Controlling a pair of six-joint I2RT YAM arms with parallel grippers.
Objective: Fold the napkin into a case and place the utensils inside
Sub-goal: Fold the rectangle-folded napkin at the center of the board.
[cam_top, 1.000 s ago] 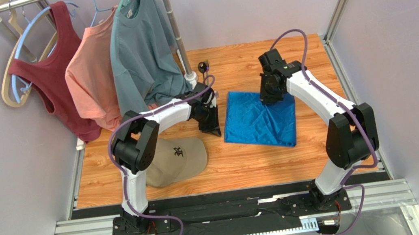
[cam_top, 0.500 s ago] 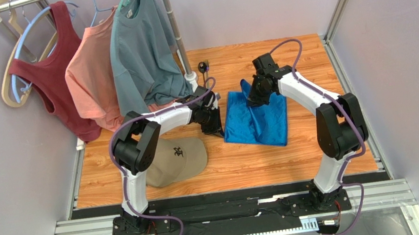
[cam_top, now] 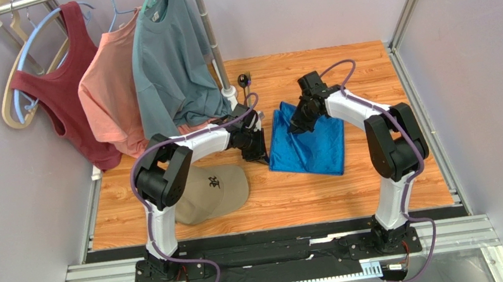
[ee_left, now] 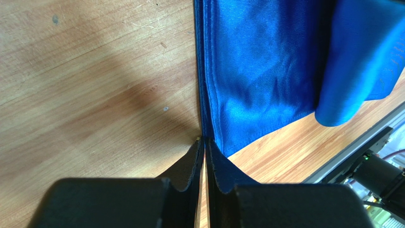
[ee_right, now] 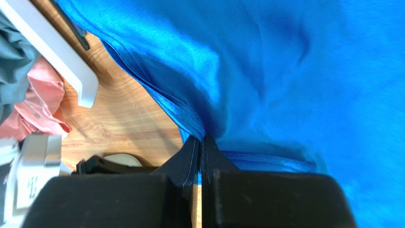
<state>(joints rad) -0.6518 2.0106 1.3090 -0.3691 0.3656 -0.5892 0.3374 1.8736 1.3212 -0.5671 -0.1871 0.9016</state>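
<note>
Blue napkin (cam_top: 311, 149), left pincer (ee_left: 205, 141) pinching corner, right pincer (ee_right: 200, 138) pinching raised hem

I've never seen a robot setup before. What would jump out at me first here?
The bright blue napkin in the middle of the wooden table, pinched by both arms: the right arm's fingers hold part of it lifted, the left arm's fingers grip its left edge. Then the three tops hanging on a rail at the far left, with a tan cap on the table in front of them.
</note>
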